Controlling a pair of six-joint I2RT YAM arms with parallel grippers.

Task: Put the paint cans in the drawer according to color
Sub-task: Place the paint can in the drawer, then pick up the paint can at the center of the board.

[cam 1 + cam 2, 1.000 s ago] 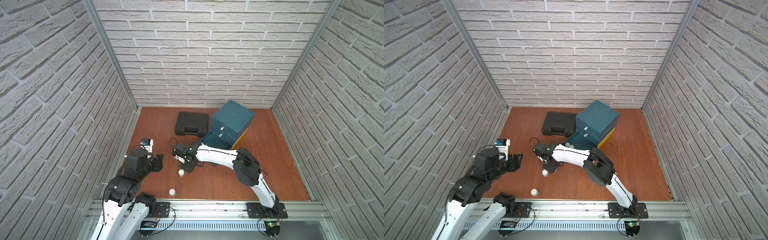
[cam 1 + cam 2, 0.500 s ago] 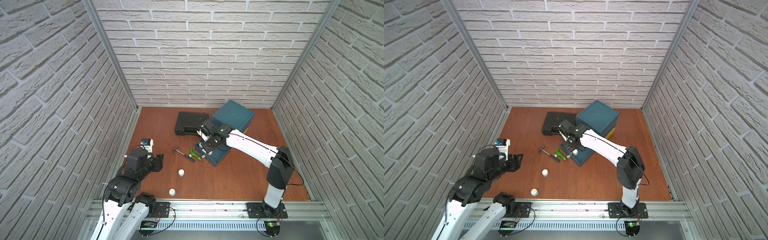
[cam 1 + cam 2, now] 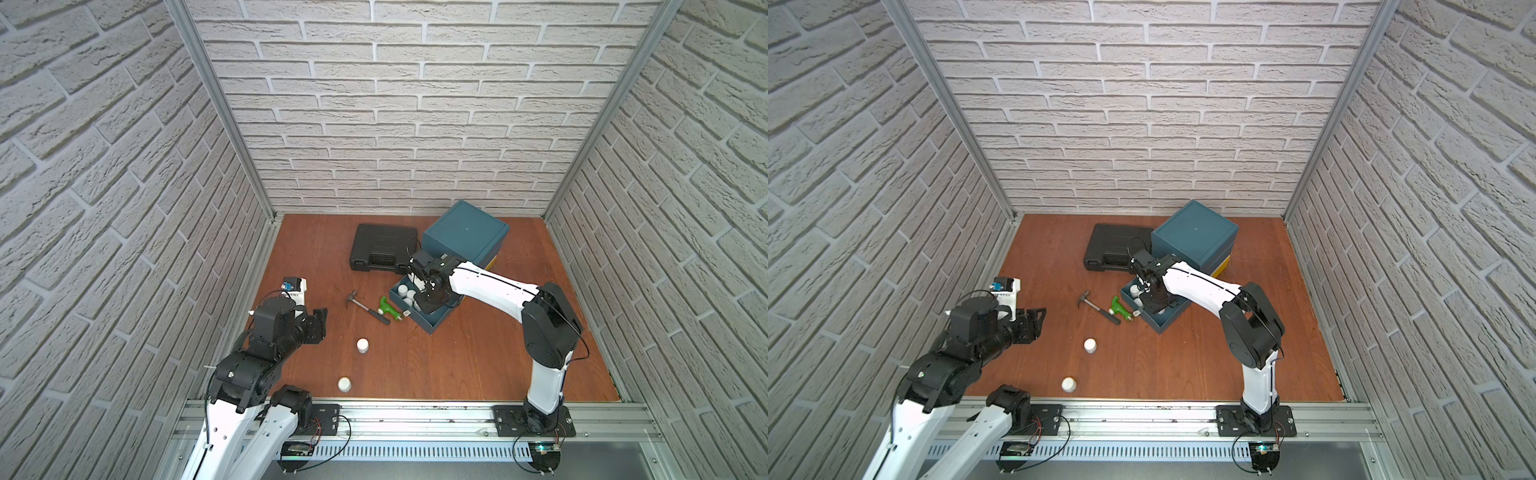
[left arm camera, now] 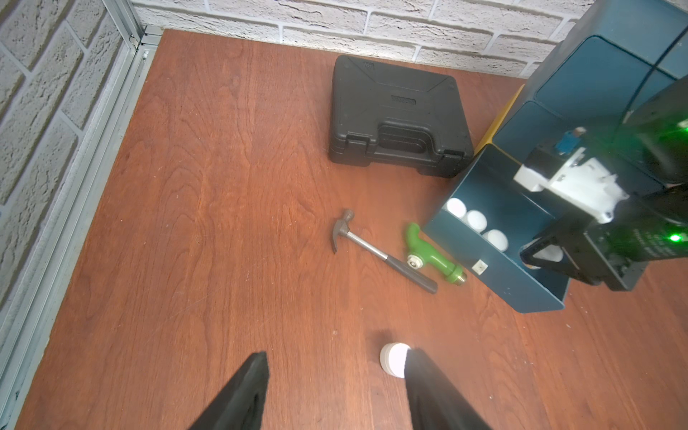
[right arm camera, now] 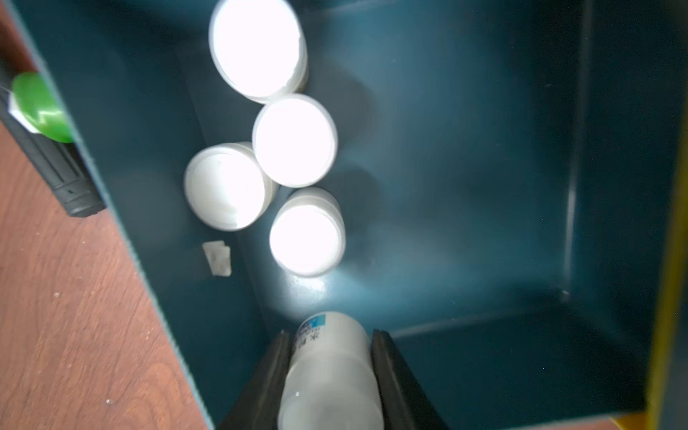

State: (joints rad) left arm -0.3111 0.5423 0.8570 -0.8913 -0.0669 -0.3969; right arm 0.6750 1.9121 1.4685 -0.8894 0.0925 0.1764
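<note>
Right tool (image 5: pixel 329 335) — clamping a white paint can (image 5: pixel 327 376) — now inside the drawer (image 5: pixel 484 186).

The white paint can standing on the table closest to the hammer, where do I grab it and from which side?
Grip the white paint can by its round side wall, coming down from above. It stands upright with nothing touching it, so opposite sides are free, and a round body suits any jaw angle. The open left tool is probably best placed.

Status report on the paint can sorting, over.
Left gripper open, empty. Right gripper shut on white can inside open drawer, beside four white cans. Two white cans on table. Hammer, green drill beside drawer, not blocking.
</note>
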